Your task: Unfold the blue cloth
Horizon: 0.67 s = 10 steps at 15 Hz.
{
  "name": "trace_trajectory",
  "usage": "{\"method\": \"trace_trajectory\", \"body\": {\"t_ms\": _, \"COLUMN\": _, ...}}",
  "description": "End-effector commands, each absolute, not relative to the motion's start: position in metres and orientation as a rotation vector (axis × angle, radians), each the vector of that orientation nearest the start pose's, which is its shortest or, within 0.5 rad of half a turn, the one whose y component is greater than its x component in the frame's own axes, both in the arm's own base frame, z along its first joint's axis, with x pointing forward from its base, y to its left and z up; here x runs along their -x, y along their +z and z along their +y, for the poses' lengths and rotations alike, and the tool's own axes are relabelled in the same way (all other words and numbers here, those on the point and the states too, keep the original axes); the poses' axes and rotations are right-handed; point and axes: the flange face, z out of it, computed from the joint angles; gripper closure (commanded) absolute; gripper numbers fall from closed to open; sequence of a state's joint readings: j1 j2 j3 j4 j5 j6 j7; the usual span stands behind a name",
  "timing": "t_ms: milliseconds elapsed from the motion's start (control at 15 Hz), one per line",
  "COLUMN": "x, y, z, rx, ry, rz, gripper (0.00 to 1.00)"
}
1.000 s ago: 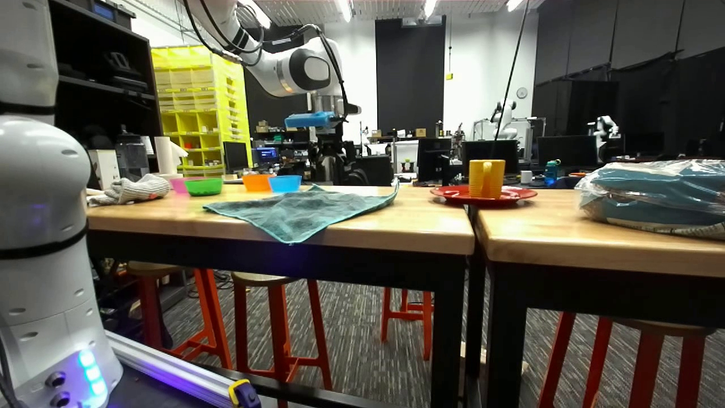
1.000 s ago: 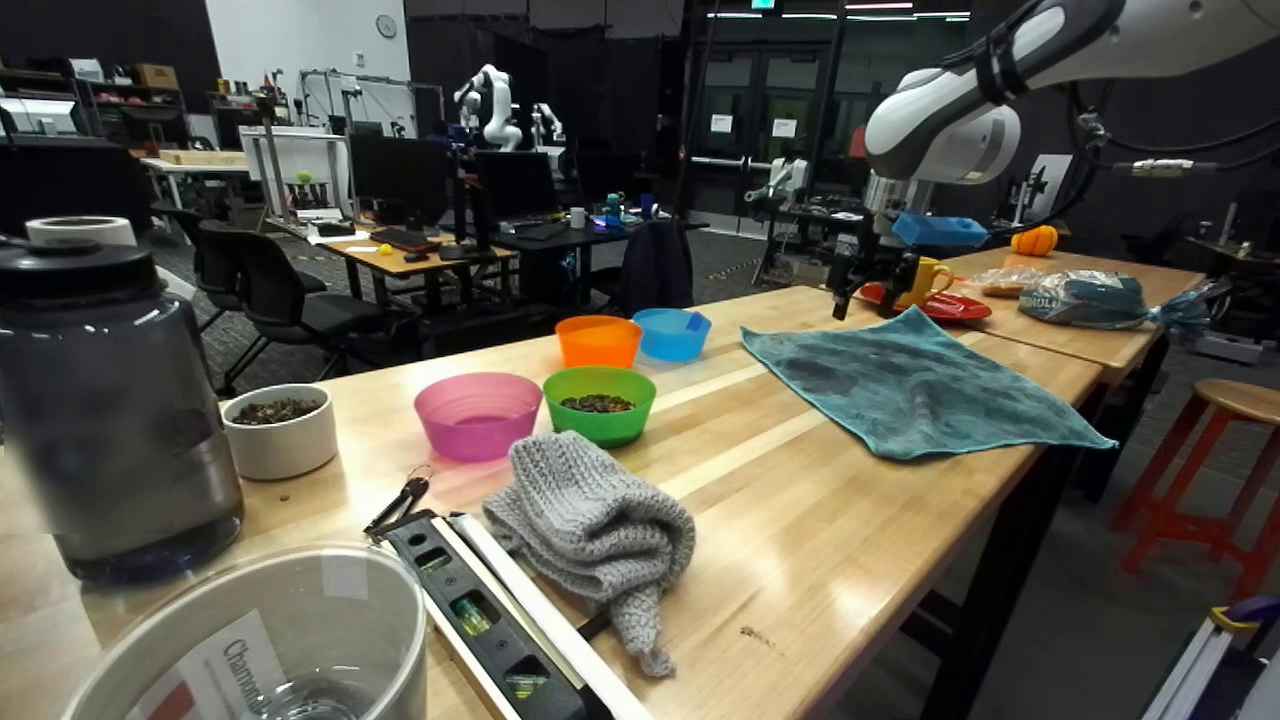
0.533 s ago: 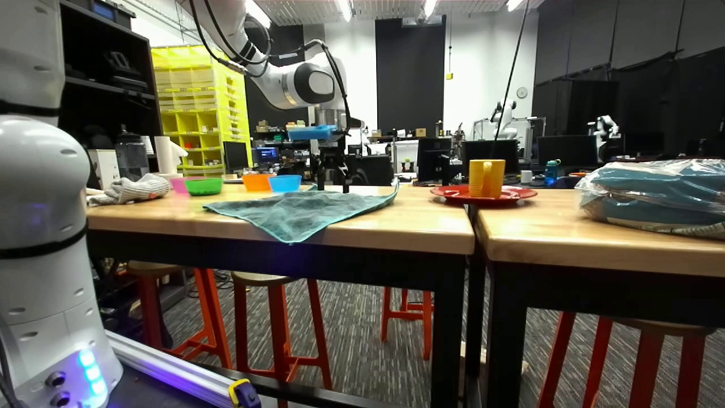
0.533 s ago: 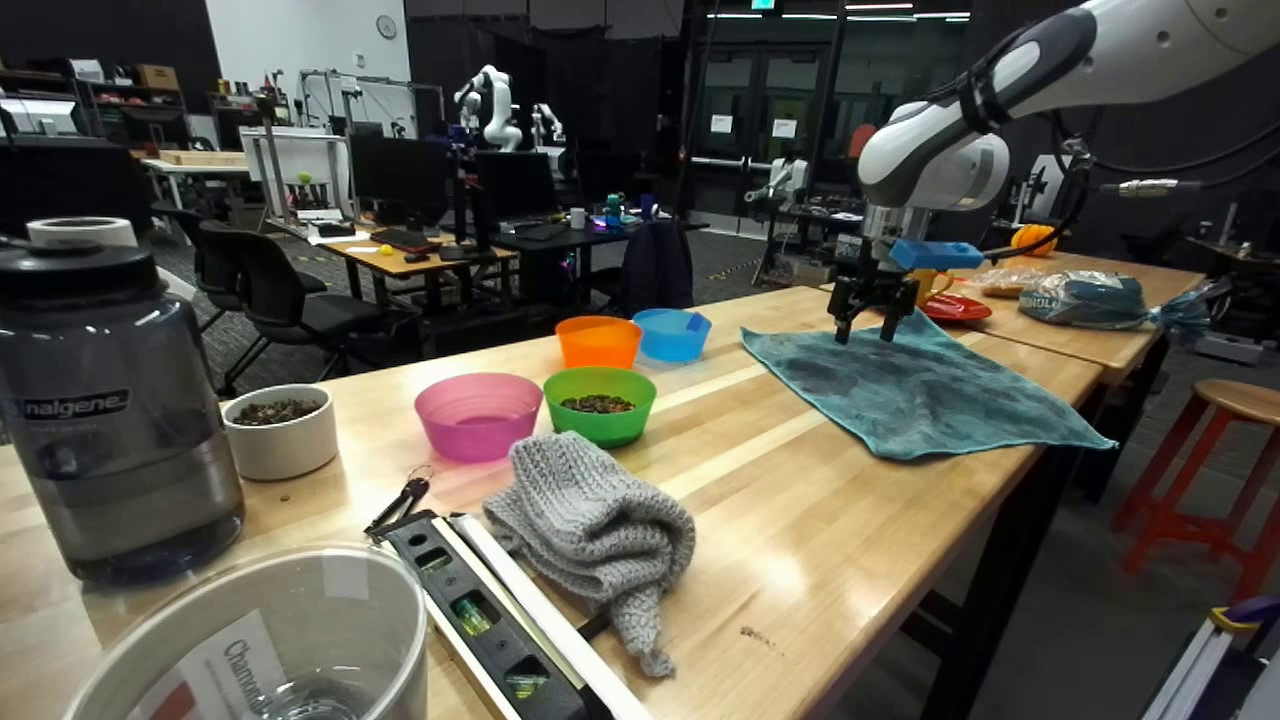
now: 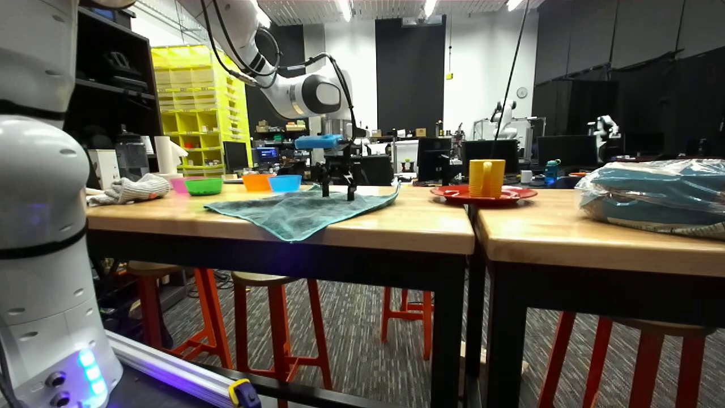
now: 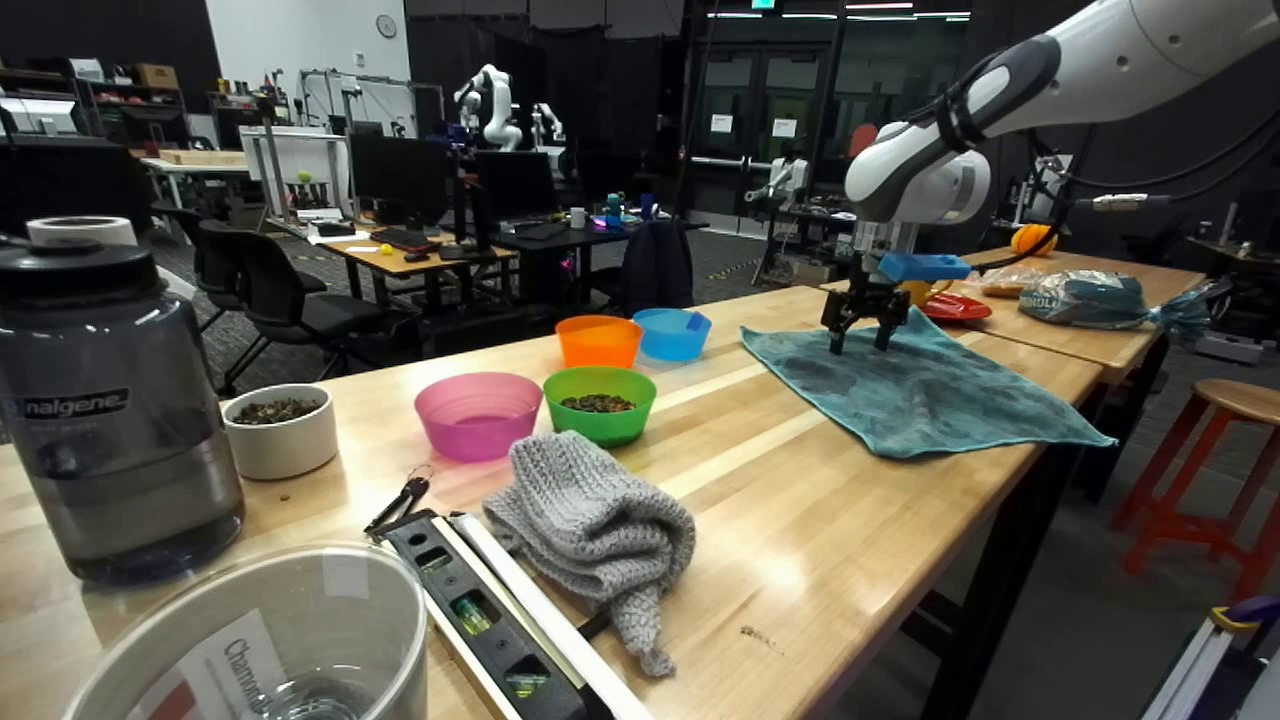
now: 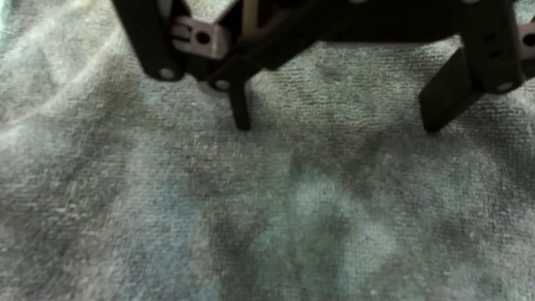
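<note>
The blue cloth (image 6: 930,400), a limp teal fabric with dark patches, lies spread out almost flat on the wooden table, lightly wrinkled. One corner hangs over the table's front edge in an exterior view (image 5: 291,218). It fills the wrist view (image 7: 292,209), with a crease at upper left. My gripper (image 6: 859,348) points down over the far part of the cloth; it also shows in an exterior view (image 5: 338,197). In the wrist view the gripper (image 7: 337,128) has its fingertips wide apart at the cloth's surface, with unpinched cloth between them. Whether the tips press on it is unclear.
A yellow mug (image 5: 486,178) on a red plate (image 5: 510,194) stands beyond the cloth. Orange (image 6: 598,342), blue (image 6: 672,335), pink (image 6: 478,415) and green (image 6: 600,425) bowls stand beside it. A grey knitted cloth (image 6: 600,520) and a plastic-wrapped bundle (image 5: 657,195) lie farther off.
My gripper has come down from above the table to the cloth and turned a little, so both fingers show apart in the exterior views. The cloth has hardly moved.
</note>
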<state>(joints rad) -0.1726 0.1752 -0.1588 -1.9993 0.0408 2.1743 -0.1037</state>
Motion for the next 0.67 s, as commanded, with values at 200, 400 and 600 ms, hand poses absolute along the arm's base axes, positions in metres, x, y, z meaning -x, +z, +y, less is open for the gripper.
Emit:
{"method": "trace_trajectory", "body": {"t_ms": 200, "x": -0.582, "y": 0.370, "z": -0.189, "rx": 3.088, "ry": -0.027, "rz": 0.417, "gripper": 0.00}}
{"method": "trace_trajectory", "body": {"t_ms": 400, "x": -0.596, "y": 0.372, "z": -0.184, "rx": 3.089, "ry": -0.049, "rz": 0.407, "gripper": 0.00}}
{"method": "trace_trajectory", "body": {"t_ms": 600, "x": -0.611, "y": 0.374, "z": -0.174, "rx": 3.096, "ry": -0.070, "rz": 0.381, "gripper": 0.00}}
